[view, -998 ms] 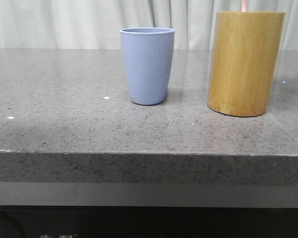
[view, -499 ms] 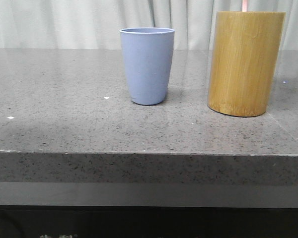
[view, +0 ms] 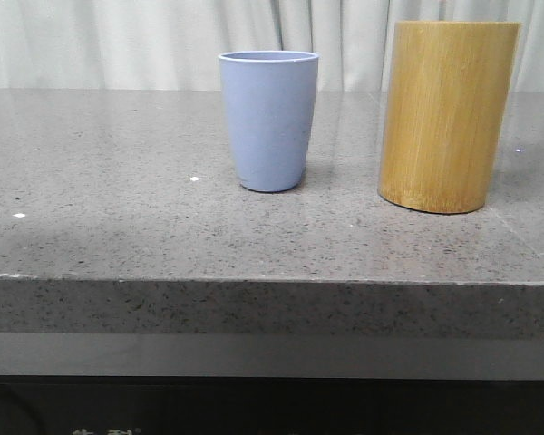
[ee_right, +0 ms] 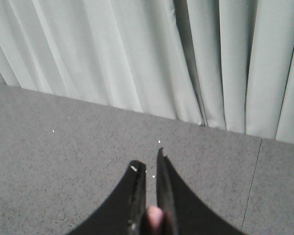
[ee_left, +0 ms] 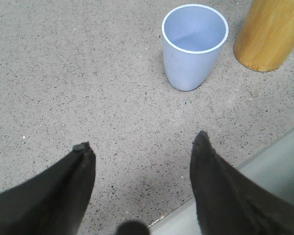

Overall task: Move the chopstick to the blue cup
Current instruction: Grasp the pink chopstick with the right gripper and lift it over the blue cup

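Chopstick (ee_right: 155,214) clamped in right gripper (ee_right: 151,166); left gripper (ee_left: 142,147) gapes near blue cup (ee_left: 193,46).

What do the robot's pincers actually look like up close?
Both are matte black. The left pincer has two broad fingers that taper to blunt tips, with a slightly fuzzy, worn edge and a small chipped-looking corner on one tip. The right pincer has two slimmer, curved fingers narrowing to thin points, with a pale fleck near one tip. No cables, labels or markings show.
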Robot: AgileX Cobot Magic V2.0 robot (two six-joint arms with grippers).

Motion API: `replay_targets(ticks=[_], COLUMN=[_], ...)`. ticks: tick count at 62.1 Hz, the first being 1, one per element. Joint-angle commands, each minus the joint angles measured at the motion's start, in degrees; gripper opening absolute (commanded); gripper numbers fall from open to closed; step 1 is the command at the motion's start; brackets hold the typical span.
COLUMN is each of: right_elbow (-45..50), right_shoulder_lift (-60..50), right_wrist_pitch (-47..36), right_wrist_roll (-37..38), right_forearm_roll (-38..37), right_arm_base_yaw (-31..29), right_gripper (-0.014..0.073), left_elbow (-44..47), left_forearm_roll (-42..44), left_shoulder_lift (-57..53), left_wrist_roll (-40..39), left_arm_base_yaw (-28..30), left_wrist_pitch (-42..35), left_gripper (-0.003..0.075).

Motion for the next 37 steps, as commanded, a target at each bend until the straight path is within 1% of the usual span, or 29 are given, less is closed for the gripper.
replay_targets(ticks=[1,4,12,19,26,32,37], right_elbow=[-2.2,-2.2,-2.2,-2.1,-1.2,-0.3,0.2], right_shoulder_lift=[-3.6,-4.3,-4.2,-2.7,-0.3,2.0,4.1], right_wrist_pitch=[-5.6,-6.4,-9.6,-12.4,-14.0,-15.8,-16.5], right_wrist_roll=[-1.4,-1.8,-4.0,-8.2,-13.2,-15.8,-16.0], right_forearm_roll=[1.8,2.0,2.1,2.1,2.1,2.1,2.1], right_arm_base_yaw=[0.4,1.4,7.1,14.3,19.8,22.3,22.9], right_gripper=[-0.0019,-0.0019,-0.0019,-0.0019,-0.0019,-0.0019,-0.0019], left_elbow=[-1.3,-1.3,-1.3,-1.3,-1.3,-1.3,-1.3], left_forearm_roll=[0.0,0.0,0.0,0.0,0.0,0.0,0.0], left_shoulder_lift=[-0.5,-0.5,-0.5,-0.5,-0.5,-0.5,-0.5], left_wrist_roll=[-0.5,-0.5,-0.5,-0.5,-0.5,-0.5,-0.5], left_arm_base_yaw=[0.1,0.1,0.1,0.1,0.1,0.1,0.1], left_wrist_pitch=[-4.1,-4.1,-4.5,-4.8,-5.0,-5.1,-5.3], left_gripper=[0.0422,0.0422,0.0422,0.0422,0.0422,0.0422,0.0422])
